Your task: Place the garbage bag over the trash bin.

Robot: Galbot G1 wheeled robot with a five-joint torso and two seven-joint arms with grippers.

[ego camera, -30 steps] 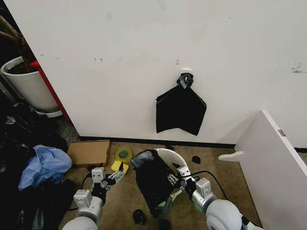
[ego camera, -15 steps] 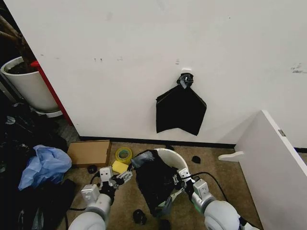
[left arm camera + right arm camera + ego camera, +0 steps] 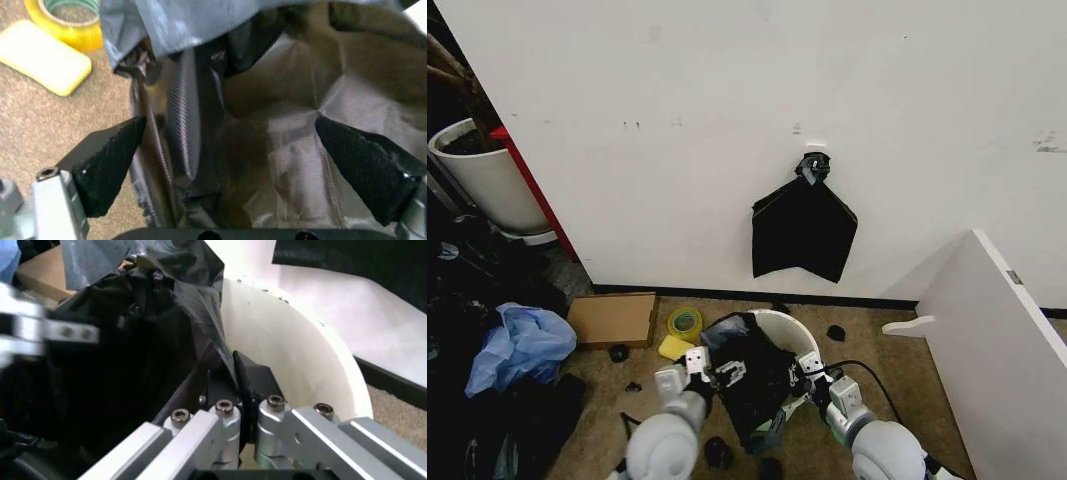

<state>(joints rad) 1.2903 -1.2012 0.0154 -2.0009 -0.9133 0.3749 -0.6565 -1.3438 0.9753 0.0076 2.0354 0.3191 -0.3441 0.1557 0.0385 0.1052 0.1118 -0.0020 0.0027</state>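
The garbage bag (image 3: 749, 385) lies crumpled and glossy over the near side of the trash bin (image 3: 792, 330), which sits on the brown carpet close to the wall, its white rim bare on the far side. My right claw (image 3: 799, 378) is closed on the bag's edge at the bin's rim; from the right wrist I see the black plastic (image 3: 167, 315) pinched between my shut fingers, with the bin's white inner wall (image 3: 287, 355) just beside them. My left claw (image 3: 725, 370) is at the bag's near left side, spread wide with nothing in its hold; from the left wrist its dark fingers (image 3: 107, 162) stand well apart on either side of the bag's folds (image 3: 267, 125). Just left of the bag on the floor lie a yellow sponge (image 3: 43, 57) and a roll of yellow tape (image 3: 63, 20), touching each other, and farther to my left a flat cardboard piece (image 3: 612, 318) and a crumpled blue bag (image 3: 522, 345). On the wall above hangs a flat black bag (image 3: 803, 230) pinned by its top
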